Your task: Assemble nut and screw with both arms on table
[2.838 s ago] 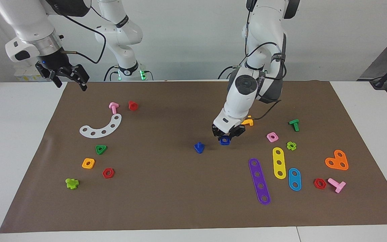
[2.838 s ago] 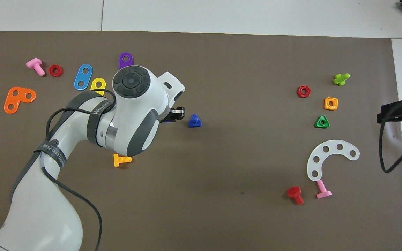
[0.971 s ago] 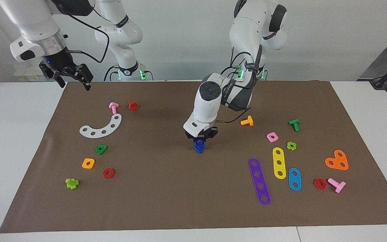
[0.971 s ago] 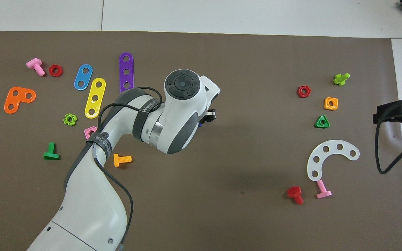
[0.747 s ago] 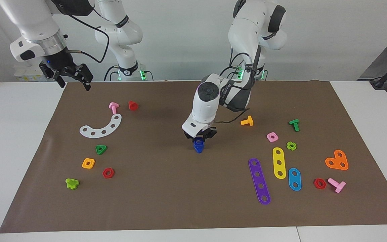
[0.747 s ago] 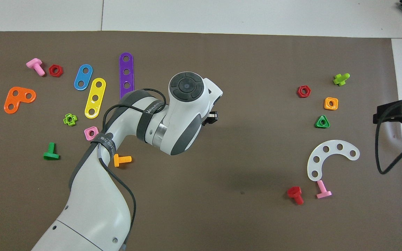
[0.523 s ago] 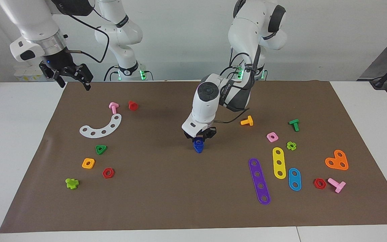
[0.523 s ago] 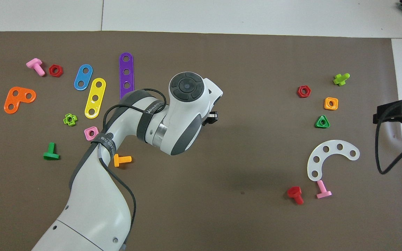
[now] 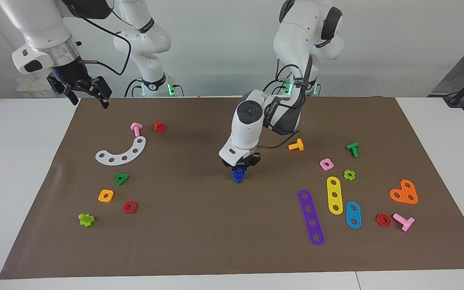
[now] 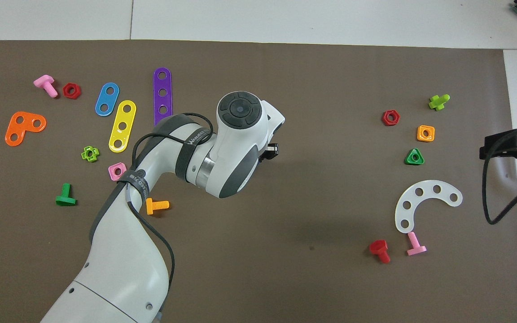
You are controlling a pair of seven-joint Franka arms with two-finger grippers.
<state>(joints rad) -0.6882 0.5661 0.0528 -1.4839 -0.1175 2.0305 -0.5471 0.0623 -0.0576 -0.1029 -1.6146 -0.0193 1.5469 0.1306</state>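
from overhead the left arm's wrist covers the nut and the screw completely — only one black finger (image 10: pixel 271 150) of the left gripper pokes out past the white housing. the right gripper (image 10: pixel 505 146) is cut off at the frame's edge there.

in the facing view the left gripper (image 9: pixel 240 162) is low over the middle of the mat (image 9: pixel 199 241), its fingers closed onto the nut (image 9: pixel 239 170), which sits right under the tips. the nut rests on top of the screw (image 9: pixel 238 178); the two dark-blue pieces are stacked and touching, and the seam between them is hard to make out, so how far the nut is seated cannot be told. the screw stands on the mat, roughly midway between the two short edges.

the right gripper (image 9: pixel 83 90) waits in the air above the middle of the mat's short edge on the right arm's side, fingers spread and holding nothing.
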